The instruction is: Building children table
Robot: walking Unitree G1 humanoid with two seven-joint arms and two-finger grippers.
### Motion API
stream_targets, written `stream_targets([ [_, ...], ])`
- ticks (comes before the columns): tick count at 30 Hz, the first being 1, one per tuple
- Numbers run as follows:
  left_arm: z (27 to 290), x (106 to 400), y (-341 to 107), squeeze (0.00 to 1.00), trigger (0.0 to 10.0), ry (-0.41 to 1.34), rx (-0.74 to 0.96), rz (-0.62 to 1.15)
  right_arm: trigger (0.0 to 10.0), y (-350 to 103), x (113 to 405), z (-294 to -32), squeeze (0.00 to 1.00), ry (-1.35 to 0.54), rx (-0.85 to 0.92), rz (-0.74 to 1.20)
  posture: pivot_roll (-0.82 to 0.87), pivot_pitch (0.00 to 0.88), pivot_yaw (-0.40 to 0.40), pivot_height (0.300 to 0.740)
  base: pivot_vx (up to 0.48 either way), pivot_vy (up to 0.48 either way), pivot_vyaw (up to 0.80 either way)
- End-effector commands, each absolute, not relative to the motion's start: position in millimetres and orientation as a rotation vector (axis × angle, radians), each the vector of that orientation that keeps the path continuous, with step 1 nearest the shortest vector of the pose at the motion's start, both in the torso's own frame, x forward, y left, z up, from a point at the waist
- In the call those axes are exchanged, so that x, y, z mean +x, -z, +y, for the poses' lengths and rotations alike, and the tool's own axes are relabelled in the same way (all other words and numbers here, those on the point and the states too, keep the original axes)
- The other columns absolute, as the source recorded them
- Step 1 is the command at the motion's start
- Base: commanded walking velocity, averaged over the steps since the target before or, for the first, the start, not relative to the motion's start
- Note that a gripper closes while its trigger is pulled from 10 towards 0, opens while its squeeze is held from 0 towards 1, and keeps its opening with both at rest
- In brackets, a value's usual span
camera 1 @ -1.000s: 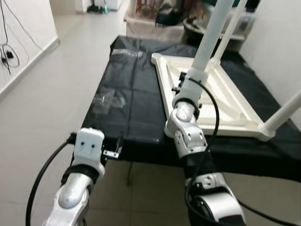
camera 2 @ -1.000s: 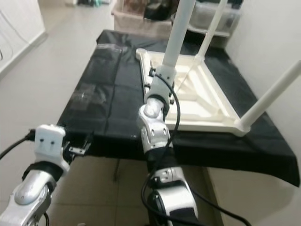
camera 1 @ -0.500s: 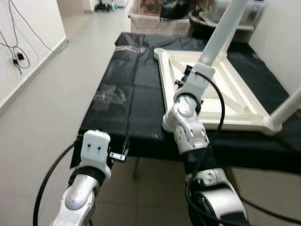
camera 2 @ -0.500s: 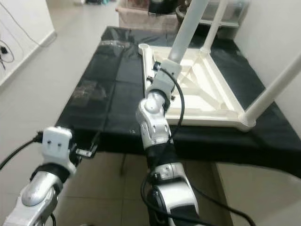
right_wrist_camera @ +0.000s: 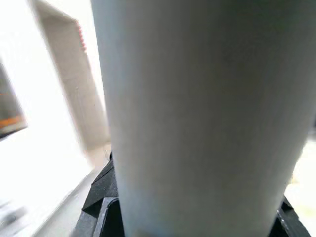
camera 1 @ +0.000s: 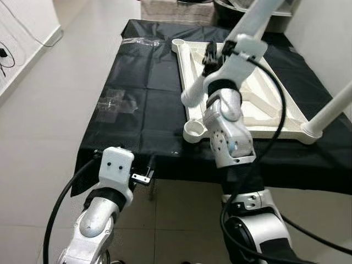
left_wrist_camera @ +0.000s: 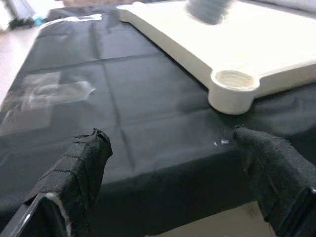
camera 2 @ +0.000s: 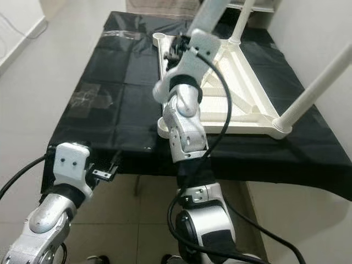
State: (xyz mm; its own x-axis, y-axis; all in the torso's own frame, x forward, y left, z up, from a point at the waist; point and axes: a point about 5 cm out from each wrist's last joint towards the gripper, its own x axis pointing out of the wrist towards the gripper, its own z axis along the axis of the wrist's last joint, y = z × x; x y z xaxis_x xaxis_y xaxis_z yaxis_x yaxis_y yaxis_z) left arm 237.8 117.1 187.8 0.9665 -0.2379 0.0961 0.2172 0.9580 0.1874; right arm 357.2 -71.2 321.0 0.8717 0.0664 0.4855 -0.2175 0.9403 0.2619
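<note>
Change: since a second ago the right arm has swung the white table leg [camera 1: 254,19] so that its lower end now hangs over the near part of the frame; the head camera has also tipped, so the whole scene sits differently.
Right gripper [camera 1: 217,50]: clamped around the white table leg, raised above the table frame; in the right wrist view the leg [right_wrist_camera: 197,113] fills the space between the black fingers [right_wrist_camera: 101,190].
Left gripper [left_wrist_camera: 173,163]: fingers spread apart, holding nothing, hovering just off the near edge of the black cloth; the head view shows it [camera 1: 144,175] low beside that edge.
Table frame [camera 1: 258,93]: white, upside down, lying flat on the black cloth [camera 1: 143,110], towards its right side.
Empty socket [camera 1: 194,130]: round, at the near left corner of the frame, facing up; the left wrist view shows it [left_wrist_camera: 232,81] near the cloth's front edge.
Fitted legs: one [camera 1: 333,110] stands up from the near right corner, another [camera 2: 247,14] from the far corner.
Plastic wrap [camera 1: 116,103]: clear, lying on the cloth left of the frame.
</note>
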Motion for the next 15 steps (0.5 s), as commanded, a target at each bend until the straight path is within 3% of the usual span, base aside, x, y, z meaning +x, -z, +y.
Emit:
stream_targets([
  [1, 115, 241, -181, 0.96, 10.0, 0.237, 0.251, -0.074, 10.0, -316, 351, -55, 0.00, -0.322, 0.339, -0.440, 0.10, 0.162, -0.097, 0.740, 0.000, 0.000, 0.00],
  [2, 115, 241, -181, 0.96, 10.0, 0.237, 0.251, -0.074, 10.0, -316, 351, -55, 0.00, -0.322, 0.339, -0.440, 0.10, 0.162, -0.097, 0.740, 0.000, 0.000, 0.00],
  [3, 113, 245, -182, 0.00, 10.0, 0.250, 0.288, -0.079, 10.0, -308, 347, -49, 0.00, -0.406, 0.337, -0.402, 0.10, 0.162, -0.095, 0.740, 0.000, 0.000, 0.00],
  [7, 111, 250, -182, 0.00, 10.0, 0.260, 0.332, -0.081, 10.0, -299, 344, -45, 0.00, -0.476, 0.335, -0.367, 0.10, 0.159, -0.095, 0.740, 0.000, 0.000, 0.00],
  [9, 110, 272, -184, 0.00, 10.0, 0.271, 0.443, -0.101, 10.0, -280, 329, -35, 0.00, -0.644, 0.343, -0.295, 0.09, 0.154, -0.086, 0.740, 0.000, 0.000, 0.00],
  [15, 115, 285, -187, 0.00, 10.0, 0.235, 0.471, -0.119, 10.0, -275, 323, -34, 0.00, -0.698, 0.340, -0.277, 0.09, 0.152, -0.085, 0.740, 0.000, 0.000, 0.00],
])
